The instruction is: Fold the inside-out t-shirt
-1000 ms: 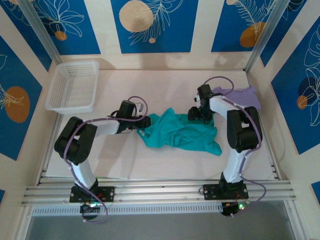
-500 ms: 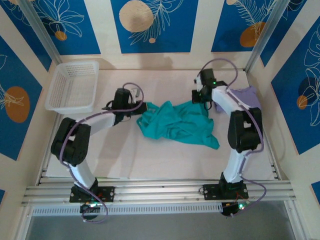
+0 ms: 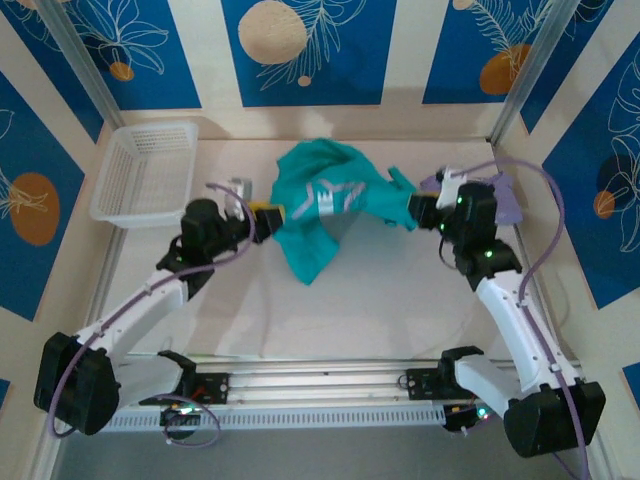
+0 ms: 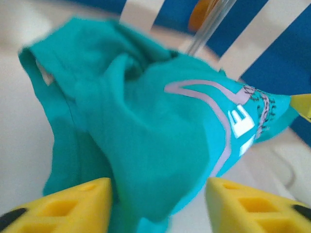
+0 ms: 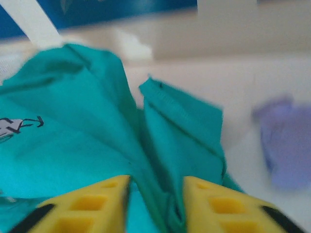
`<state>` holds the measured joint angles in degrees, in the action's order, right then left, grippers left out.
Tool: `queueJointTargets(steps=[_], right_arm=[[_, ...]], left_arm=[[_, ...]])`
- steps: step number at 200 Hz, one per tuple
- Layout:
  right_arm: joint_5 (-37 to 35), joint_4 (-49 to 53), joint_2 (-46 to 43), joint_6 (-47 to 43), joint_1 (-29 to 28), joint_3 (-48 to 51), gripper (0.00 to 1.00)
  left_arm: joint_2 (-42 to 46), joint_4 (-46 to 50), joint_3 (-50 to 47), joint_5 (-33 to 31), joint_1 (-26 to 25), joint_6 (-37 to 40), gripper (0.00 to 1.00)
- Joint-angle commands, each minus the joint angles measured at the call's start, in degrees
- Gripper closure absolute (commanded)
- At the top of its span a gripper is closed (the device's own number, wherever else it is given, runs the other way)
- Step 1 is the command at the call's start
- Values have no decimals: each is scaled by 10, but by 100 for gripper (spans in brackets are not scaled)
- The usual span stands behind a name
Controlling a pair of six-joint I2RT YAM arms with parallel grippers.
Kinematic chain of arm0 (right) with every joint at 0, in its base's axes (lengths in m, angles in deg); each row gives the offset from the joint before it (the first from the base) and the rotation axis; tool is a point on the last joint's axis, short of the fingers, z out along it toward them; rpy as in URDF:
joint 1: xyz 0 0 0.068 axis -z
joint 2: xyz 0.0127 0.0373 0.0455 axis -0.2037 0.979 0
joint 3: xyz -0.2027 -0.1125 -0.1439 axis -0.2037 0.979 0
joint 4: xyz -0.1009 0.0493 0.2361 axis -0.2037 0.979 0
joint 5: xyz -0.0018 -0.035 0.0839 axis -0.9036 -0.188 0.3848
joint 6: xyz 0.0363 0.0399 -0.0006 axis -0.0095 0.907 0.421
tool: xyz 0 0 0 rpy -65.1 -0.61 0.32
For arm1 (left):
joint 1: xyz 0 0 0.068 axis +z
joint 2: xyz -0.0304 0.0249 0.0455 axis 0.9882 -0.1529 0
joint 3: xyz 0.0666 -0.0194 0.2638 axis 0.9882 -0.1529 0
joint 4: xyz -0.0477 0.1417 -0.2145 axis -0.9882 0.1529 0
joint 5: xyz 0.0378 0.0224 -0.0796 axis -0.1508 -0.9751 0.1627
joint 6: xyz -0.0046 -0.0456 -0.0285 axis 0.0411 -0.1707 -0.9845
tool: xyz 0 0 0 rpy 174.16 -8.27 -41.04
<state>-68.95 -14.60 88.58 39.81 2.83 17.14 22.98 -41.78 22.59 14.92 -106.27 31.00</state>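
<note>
Teal t-shirt (image 5: 82, 145) fold pinched in yellow-fingered pincer (image 5: 155, 189), blurred lavender shirt (image 5: 286, 145) lying at right

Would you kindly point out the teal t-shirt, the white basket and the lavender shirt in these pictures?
teal t-shirt (image 3: 330, 200): top external view, on the printed chest.
white basket (image 3: 145, 175): top external view, on its bare mesh floor.
lavender shirt (image 5: 286, 145): right wrist view, on the middle of the blurred cloth.

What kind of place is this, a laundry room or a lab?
Probably a robot test booth: left arm and right arm bolted to a metal rail, blue printed panels walling in the table, a t-shirt and basket as props.
</note>
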Motion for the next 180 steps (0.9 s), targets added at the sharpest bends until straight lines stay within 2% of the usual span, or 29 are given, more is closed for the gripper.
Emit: queueJointTargets(steps=[1, 17, 39, 56, 82, 122, 152, 180], right_arm=[[25, 27, -11, 43, -16, 76, 53], [31, 34, -24, 49, -41, 94, 48], [33, 10, -10, 56, -84, 98, 44], [30, -15, 44, 58, -121, 78, 42], [9, -37, 158, 41, -161, 11, 39], [-63, -42, 330, -6, -145, -120, 36], [-53, -11, 453, -24, -124, -232, 35], [-59, 67, 562, -55, -126, -355, 35]], left_arm=[[16, 91, -62, -33, -5, 27, 41], [31, 129, -69, -58, -5, 33, 39], [12, 109, -57, -56, -10, 20, 36], [-38, 116, -16, -51, -18, 19, 35], [-137, 125, 56, -87, -20, 12, 34], [-305, 123, 181, -99, -17, 35, 34], [-409, 133, 273, -68, -18, 54, 35], [-472, 163, 328, -51, -21, 62, 38]])
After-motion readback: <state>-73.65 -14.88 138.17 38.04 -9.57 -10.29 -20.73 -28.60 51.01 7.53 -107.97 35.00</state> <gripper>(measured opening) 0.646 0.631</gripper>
